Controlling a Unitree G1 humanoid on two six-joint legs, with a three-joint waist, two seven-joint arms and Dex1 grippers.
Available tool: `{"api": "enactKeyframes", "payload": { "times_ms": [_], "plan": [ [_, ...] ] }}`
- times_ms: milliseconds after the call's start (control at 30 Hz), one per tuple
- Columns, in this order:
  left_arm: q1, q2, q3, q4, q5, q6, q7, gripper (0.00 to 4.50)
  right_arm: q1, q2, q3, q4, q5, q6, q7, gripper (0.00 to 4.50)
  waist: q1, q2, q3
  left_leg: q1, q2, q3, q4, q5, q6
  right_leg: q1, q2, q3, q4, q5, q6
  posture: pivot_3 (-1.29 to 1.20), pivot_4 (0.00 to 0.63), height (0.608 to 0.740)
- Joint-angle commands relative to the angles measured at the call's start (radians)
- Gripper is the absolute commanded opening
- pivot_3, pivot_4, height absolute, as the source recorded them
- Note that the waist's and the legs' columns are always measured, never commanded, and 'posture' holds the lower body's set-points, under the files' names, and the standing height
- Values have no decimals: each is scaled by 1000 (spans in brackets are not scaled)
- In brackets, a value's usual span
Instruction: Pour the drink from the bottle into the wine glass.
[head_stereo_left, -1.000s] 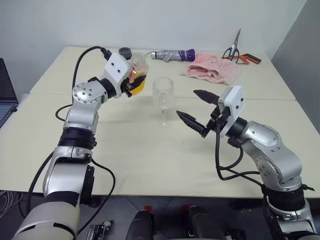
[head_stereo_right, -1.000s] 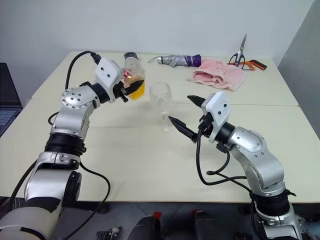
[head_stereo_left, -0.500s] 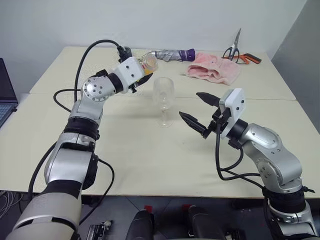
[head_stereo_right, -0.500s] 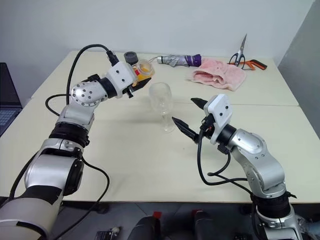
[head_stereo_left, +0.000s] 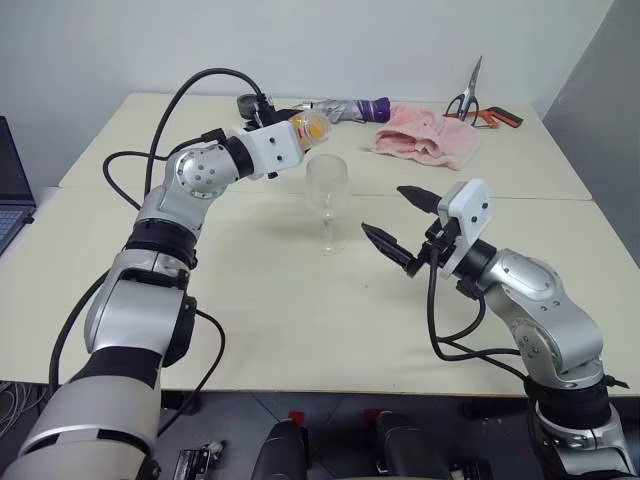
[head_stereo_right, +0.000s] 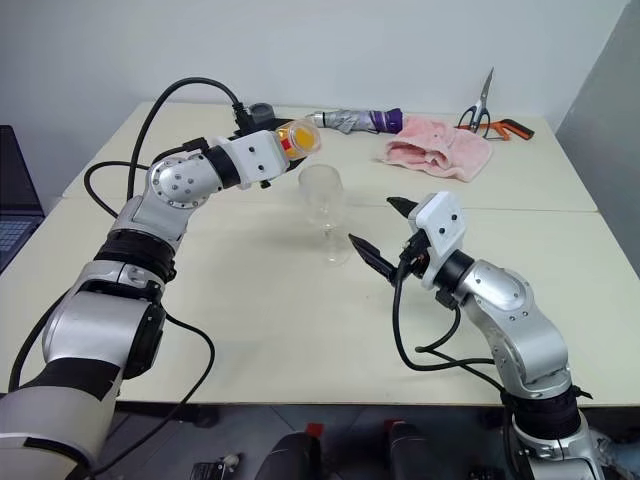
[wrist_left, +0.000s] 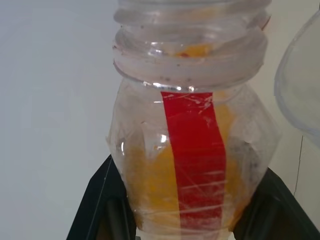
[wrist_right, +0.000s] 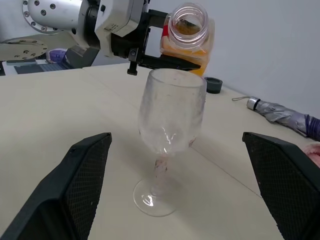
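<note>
Step in hand: the tilt before the pour. The left gripper (head_stereo_left: 292, 150) has its fingers (wrist_left: 107, 210) clenched on the bottle (head_stereo_right: 297, 137), which lies near level with its uncapped mouth toward the wine glass (head_stereo_left: 326, 198). The drink (wrist_left: 155, 175) sits low in the bottle body; none is visible in the glass bowl, so pouring is judged not yet begun.

The right gripper (head_stereo_left: 402, 225) rests beside the glass with its fingers (wrist_right: 82, 172) released and spread wide, touching nothing.

Next move, as judged: bring the mouth over the rim, then tip further. The mouth appears just short of the rim, so spillage onto the bench (head_stereo_left: 300, 320) is the risk.

Room: the bench around the glass foot is bare. A dark cap (wrist_right: 213, 84) lies behind the glass, apart from it; umbrella (head_stereo_left: 345, 108), pink cloth (head_stereo_left: 425, 140) and scissors (head_stereo_left: 478, 105) lie well beyond both grippers.
</note>
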Motion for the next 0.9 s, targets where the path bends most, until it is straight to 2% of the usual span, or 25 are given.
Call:
{"api": "enactKeyframes", "payload": {
  "times_ms": [33,900],
  "plan": [
    [-68,34,-13,-6,39,-55,59,1842,14,5,-23,-39,21,-45,18,4500,0,0,0,0,0,0,0,0,0,0,0,0,0,0,0,0,150,740],
    [-167,83,-135,92,246,-154,292,1842,94,21,-13,-90,26,-86,22,4500,0,0,0,0,0,0,0,0,0,0,0,0,0,0,0,0,150,740]
  ]
}}
